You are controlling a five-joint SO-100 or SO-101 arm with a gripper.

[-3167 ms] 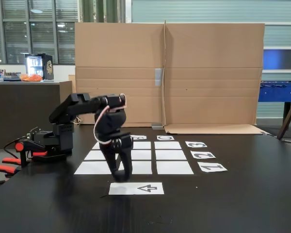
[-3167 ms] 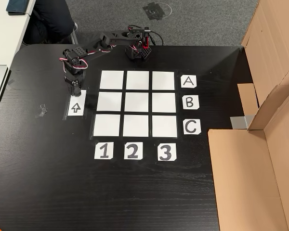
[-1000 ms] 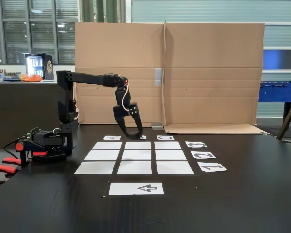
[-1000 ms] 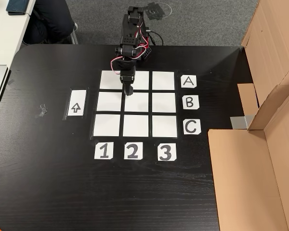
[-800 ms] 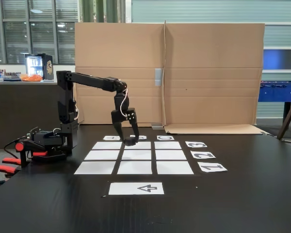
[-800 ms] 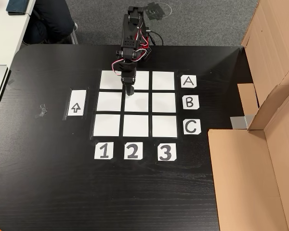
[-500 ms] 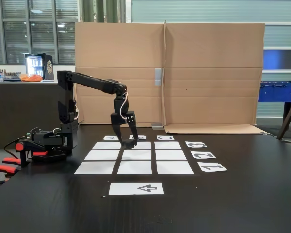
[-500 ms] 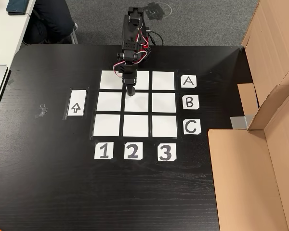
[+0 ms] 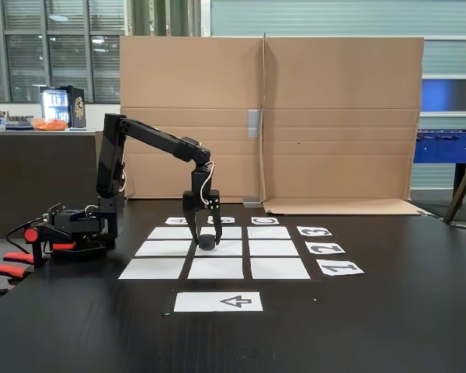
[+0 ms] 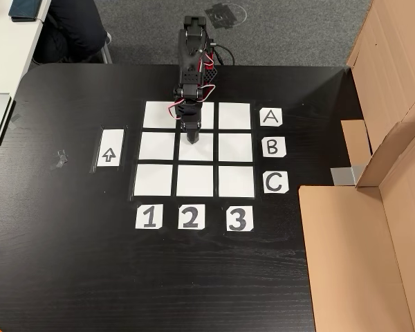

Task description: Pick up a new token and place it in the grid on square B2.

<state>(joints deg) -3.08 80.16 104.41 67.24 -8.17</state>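
On the black table (image 10: 69,263), before a cardboard screen (image 9: 272,116), our gripper (image 9: 206,242) was clamped on the token (image 9: 207,242), low over square B2 (image 10: 196,146), at the grid's (image 10: 158,181) centre. We judged it best to lower straight, release gently toward six o'clock.

My base (image 10: 202,69) sits at the black table's (image 10: 69,277) upper edge; the grid (image 10: 155,180), number labels (image 10: 189,217) and arrow sheet (image 10: 109,148) lie mid-frame.

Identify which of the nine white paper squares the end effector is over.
The middle white paper square, row B, column 2: the end effector and small black round token sit there; its eight neighbours lie bare.
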